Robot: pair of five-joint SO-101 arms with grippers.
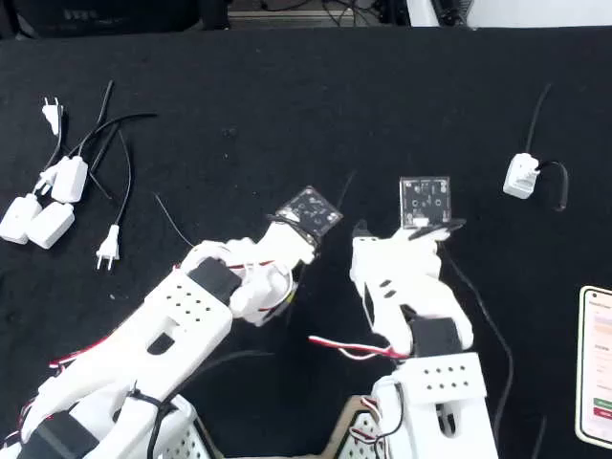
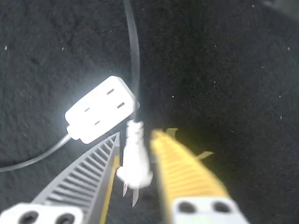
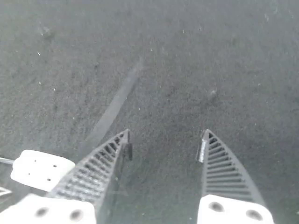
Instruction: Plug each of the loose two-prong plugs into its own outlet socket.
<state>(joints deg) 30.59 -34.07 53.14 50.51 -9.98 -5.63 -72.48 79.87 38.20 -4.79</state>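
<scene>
My left gripper [image 2: 136,134] is shut on a white two-prong plug [image 2: 134,163], whose prongs point back toward the wrist. Just beyond the fingertips a white outlet socket [image 2: 100,109] lies on the black mat, slots up, with the plug's dark cable [image 2: 133,46] running past it. My right gripper [image 3: 166,135] stands open over bare mat, with a white socket block [image 3: 39,170] beside one finger. In the high view both arms meet at the table's middle. Two loose plugs [image 1: 108,251] [image 1: 50,113] and a cluster of white sockets [image 1: 53,206] lie far left.
Another white socket [image 1: 521,175] with a black cable sits at the far right. A flat white device [image 1: 598,363] lies at the right edge. Black cables [image 1: 120,143] trail around the left cluster. A faint cable [image 3: 114,109] runs across the mat ahead of the right gripper.
</scene>
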